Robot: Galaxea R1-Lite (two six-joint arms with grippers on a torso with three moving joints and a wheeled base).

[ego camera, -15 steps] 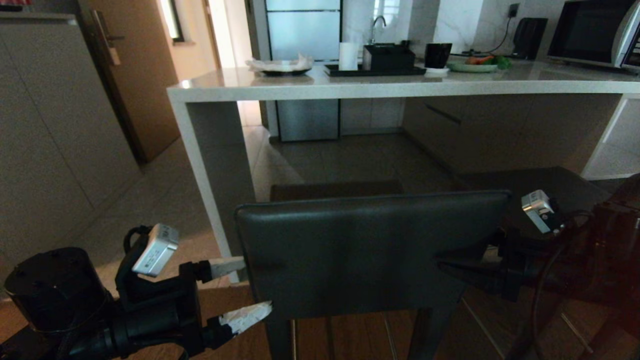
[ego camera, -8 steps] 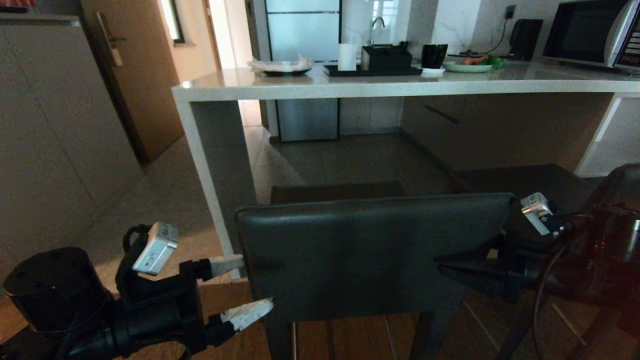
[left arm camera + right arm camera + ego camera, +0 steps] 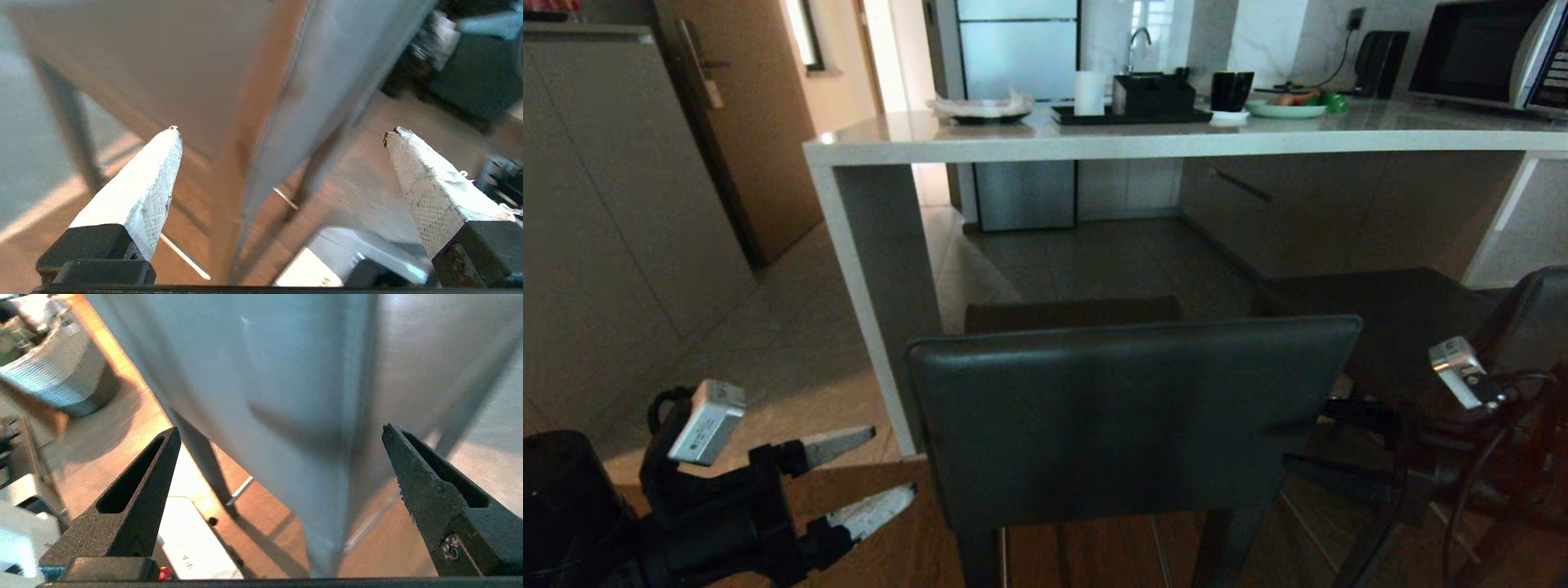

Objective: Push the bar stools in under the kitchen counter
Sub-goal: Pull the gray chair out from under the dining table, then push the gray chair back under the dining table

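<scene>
Bar stool backrest (image 3: 1127, 416) directly before me; second stool (image 3: 1527, 327) at right, counter side panel (image 3: 882, 286) left. My left gripper (image 3: 874, 469) and right gripper (image 3: 1298, 445) both spread, flanking the backrest. Open floor under kitchen counter (image 3: 1176, 143).

Dim room in the head view, with daylight pouring through the bright doorway (image 3: 886, 49) and frosted pale glass panel (image 3: 1017, 49) at the back. A soft sheen lies on the pale speckled stone counter top (image 3: 1176, 135); underneath it is deep shadow. The dark grey leather stool backrest (image 3: 1127, 416) catches a thin highlight along its top edge. Straight lines bow toward the frame edges. Both wrist views are brighter, warm-tinted and streaked with motion blur.
</scene>
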